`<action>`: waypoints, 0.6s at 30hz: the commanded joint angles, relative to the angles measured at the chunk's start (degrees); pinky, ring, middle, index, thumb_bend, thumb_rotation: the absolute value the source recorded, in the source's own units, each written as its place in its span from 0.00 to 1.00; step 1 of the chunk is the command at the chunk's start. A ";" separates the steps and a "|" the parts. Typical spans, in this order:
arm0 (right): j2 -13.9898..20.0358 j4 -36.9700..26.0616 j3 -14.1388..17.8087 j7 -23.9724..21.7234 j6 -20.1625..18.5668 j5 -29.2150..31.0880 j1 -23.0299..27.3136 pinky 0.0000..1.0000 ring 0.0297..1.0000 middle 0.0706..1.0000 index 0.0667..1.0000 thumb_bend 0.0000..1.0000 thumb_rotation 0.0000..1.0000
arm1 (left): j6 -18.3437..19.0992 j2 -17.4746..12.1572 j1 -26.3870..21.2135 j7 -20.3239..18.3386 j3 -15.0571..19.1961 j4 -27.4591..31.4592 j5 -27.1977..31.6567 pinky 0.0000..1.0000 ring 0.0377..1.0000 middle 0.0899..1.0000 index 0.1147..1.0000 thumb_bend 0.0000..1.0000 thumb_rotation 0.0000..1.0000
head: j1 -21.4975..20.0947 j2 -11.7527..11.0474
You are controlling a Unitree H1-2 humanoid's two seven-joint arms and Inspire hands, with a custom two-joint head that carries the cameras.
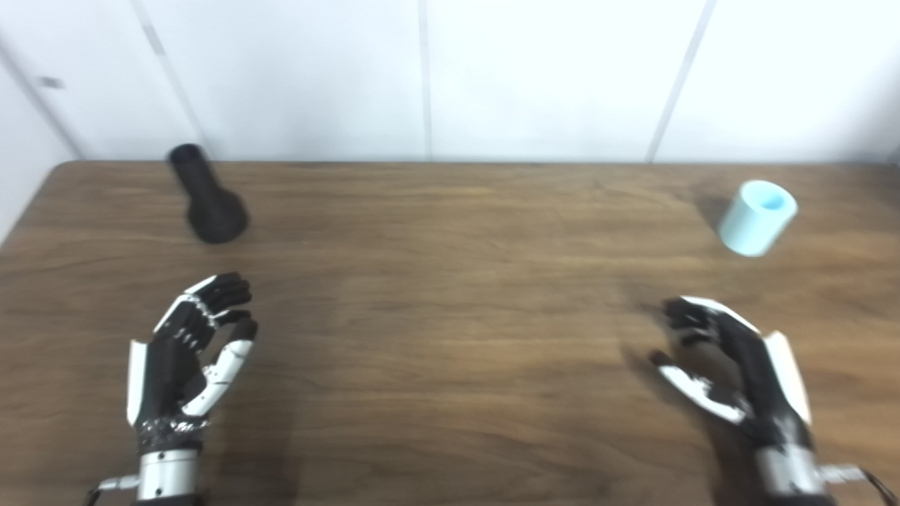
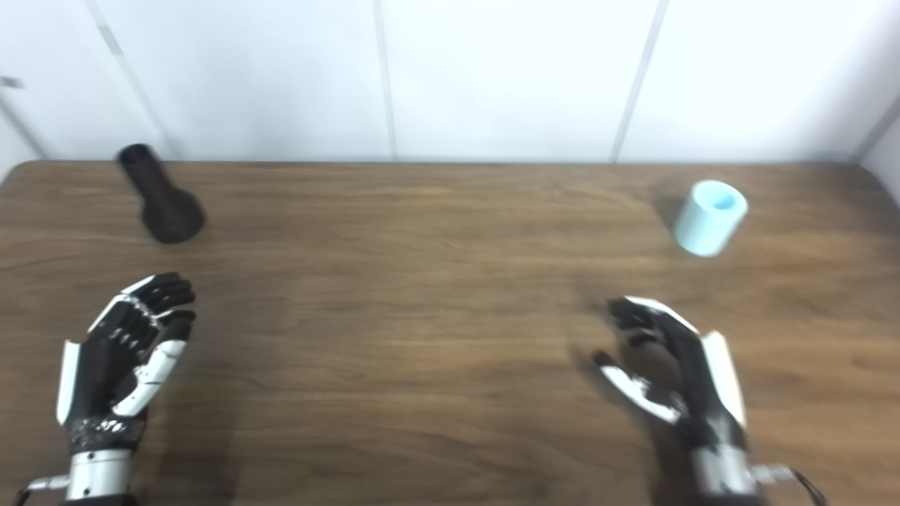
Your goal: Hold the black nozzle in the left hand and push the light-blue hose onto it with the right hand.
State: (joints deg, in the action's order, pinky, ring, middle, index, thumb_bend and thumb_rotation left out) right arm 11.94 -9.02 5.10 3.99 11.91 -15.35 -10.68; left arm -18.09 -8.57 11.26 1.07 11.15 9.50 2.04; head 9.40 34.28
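both hands empty, left hand (image 1: 190,351) and right hand (image 1: 731,365) part-curled; black nozzle (image 1: 207,197) upper left and light-blue hose (image 1: 758,216) upper right could tip over if nudged.

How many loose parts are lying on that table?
2. The black nozzle is far left, beyond the left hand; the light-blue hose is far right, beyond the right hand. Nothing seems hidden.
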 commanded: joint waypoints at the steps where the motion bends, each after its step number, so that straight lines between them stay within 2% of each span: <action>1: 1.25 -0.17 1.09 -0.15 2.42 2.55 0.13 0.60 0.67 0.68 0.65 0.26 0.01 | 0.21 -0.43 0.64 1.45 1.13 -1.31 -2.22 0.66 0.71 0.71 0.70 0.79 0.43 | 1.95 -0.40; 3: 1.48 -0.35 1.50 -0.36 1.91 3.35 -0.04 0.61 0.68 0.68 0.65 0.26 0.03 | 0.81 -0.72 0.21 2.26 1.95 -1.53 -3.67 0.66 0.71 0.72 0.71 0.78 0.43 | 3.54 -0.74; 6: 2.01 -0.23 2.05 -1.04 1.66 5.06 -0.22 0.62 0.69 0.69 0.66 0.25 0.00 | 2.34 -0.85 -0.66 3.45 3.18 -1.69 -4.92 0.67 0.72 0.73 0.73 0.79 0.42 | 5.95 -1.14; 8: 2.45 0.39 2.45 -1.47 2.04 5.93 -0.17 0.61 0.68 0.69 0.66 0.25 0.07 | 3.03 -1.14 -1.69 4.73 4.00 -1.95 -7.13 0.69 0.72 0.73 0.74 0.78 0.40 | 7.42 -1.42; 10: 2.88 0.99 2.87 -1.79 2.27 6.59 -0.10 0.59 0.67 0.68 0.66 0.27 0.22 | 4.04 -1.22 -2.47 5.50 4.22 -1.58 -9.33 0.69 0.73 0.73 0.75 0.76 0.40 | 8.85 -1.76; 11: 3.02 1.17 3.21 -2.05 2.02 7.63 -0.09 0.58 0.67 0.68 0.66 0.27 0.26 | 4.63 -1.42 -2.99 5.63 4.35 -1.65 -9.82 0.70 0.74 0.75 0.76 0.76 0.40 | 10.38 -2.18; 17: 4.06 2.38 4.27 -3.56 2.51 10.83 0.21 0.58 0.67 0.67 0.65 0.25 0.27 | 6.06 -2.07 -5.23 6.79 4.80 -3.00 -11.23 0.72 0.77 0.77 0.79 0.80 0.42 | 14.06 -3.16; 18: 4.22 2.61 4.41 -3.46 2.54 10.55 0.30 0.58 0.67 0.67 0.64 0.25 0.30 | 6.20 -2.14 -5.61 7.04 4.86 -3.39 -11.57 0.73 0.77 0.78 0.80 0.80 0.42 | 14.65 -3.30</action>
State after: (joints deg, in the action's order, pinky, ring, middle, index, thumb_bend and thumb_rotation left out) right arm 14.91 -6.33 8.31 0.26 13.09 -5.04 -10.66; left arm -11.44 -10.00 6.82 6.98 15.86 6.18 -8.48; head 24.07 30.94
